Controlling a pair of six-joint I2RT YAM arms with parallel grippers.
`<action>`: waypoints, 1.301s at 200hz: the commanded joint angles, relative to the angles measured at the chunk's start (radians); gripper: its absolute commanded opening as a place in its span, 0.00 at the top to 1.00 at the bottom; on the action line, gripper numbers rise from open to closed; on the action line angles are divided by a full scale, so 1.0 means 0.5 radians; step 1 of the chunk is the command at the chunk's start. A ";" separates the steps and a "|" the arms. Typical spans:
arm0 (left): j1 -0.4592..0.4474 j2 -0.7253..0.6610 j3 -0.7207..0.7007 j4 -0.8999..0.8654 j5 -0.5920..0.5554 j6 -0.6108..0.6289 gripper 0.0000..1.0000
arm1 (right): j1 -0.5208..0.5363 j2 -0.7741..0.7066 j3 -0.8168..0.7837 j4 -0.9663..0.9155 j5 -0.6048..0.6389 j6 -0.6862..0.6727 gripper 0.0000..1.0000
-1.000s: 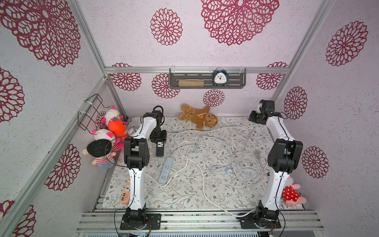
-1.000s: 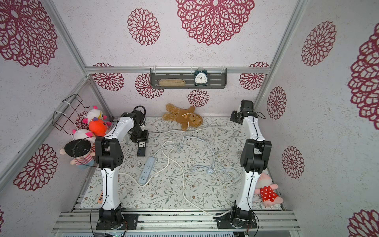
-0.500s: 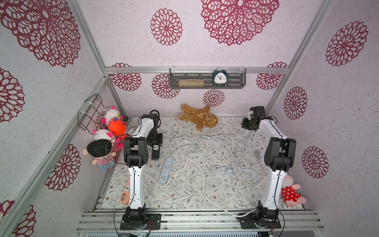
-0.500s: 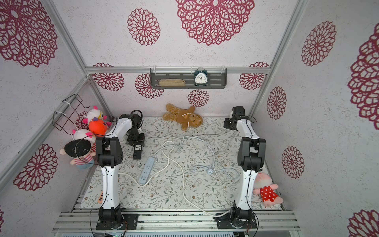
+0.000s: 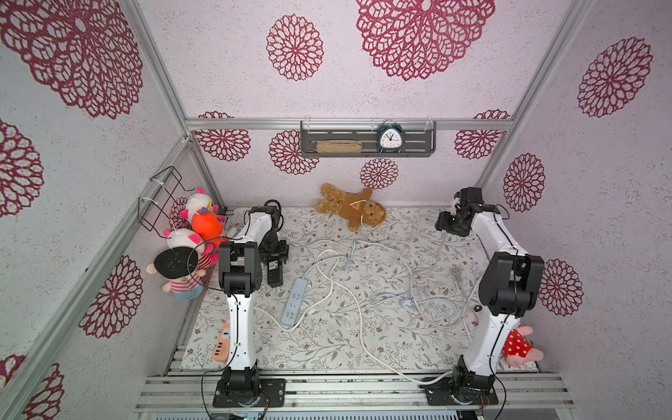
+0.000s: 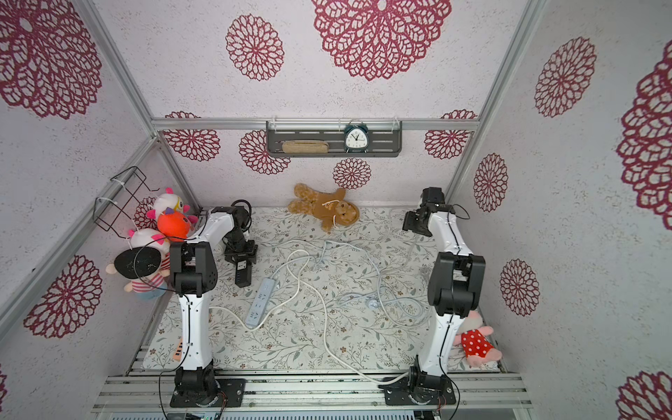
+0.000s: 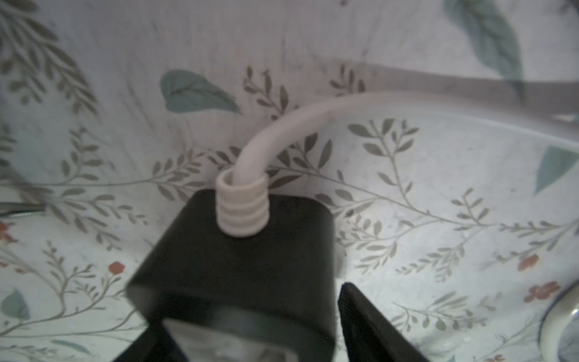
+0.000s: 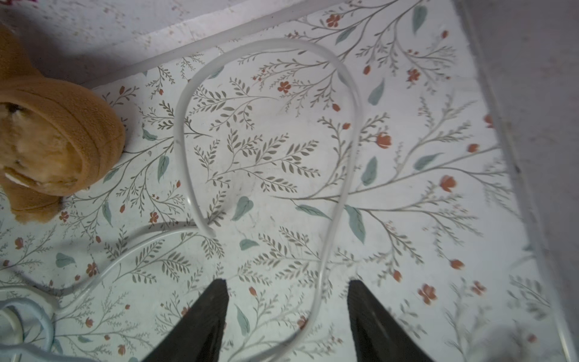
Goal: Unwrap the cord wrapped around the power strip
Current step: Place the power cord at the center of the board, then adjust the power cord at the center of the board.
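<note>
Looks close to finished — no turns of cord showing around the black power strip (image 5: 275, 274), lying flat toward the left side of the worktop (image 5: 327, 338), just beside the left arm. Judged from both top views and the left wrist view, with the underside out of sight. Straddled at its cord end by the left gripper (image 5: 278, 259), fingers (image 7: 360, 313) parted and a sliver of worktop showing beside one, so clamping nothing. Best to lift straight up off the strip without dragging it, minding the white cord (image 7: 282, 125) arching out of the strain relief right under the wrist. Over the far right corner, spread wide and gripping nothing: the right gripper (image 8: 286, 282), with a thin pale cord (image 8: 344, 131) looping loose between and beyond the fingers. Cannot tell whether the same cord as the white one. Worth backing away upward, clear of that loop, to avoid snagging it.

Around: plush toys (image 5: 203, 232) heaped at the left wall, a brown teddy (image 5: 349, 211) at the back edge beside the loop, a pale blue power strip (image 5: 294, 303) mid-worktop among tangled cords — likeliest to catch a moving arm — and a small plug (image 5: 455, 271) near the right arm.
</note>
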 commanded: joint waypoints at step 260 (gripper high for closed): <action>0.027 -0.967 -0.203 0.091 -0.050 -0.118 0.03 | -0.517 -0.277 -1.215 0.274 0.351 0.251 0.62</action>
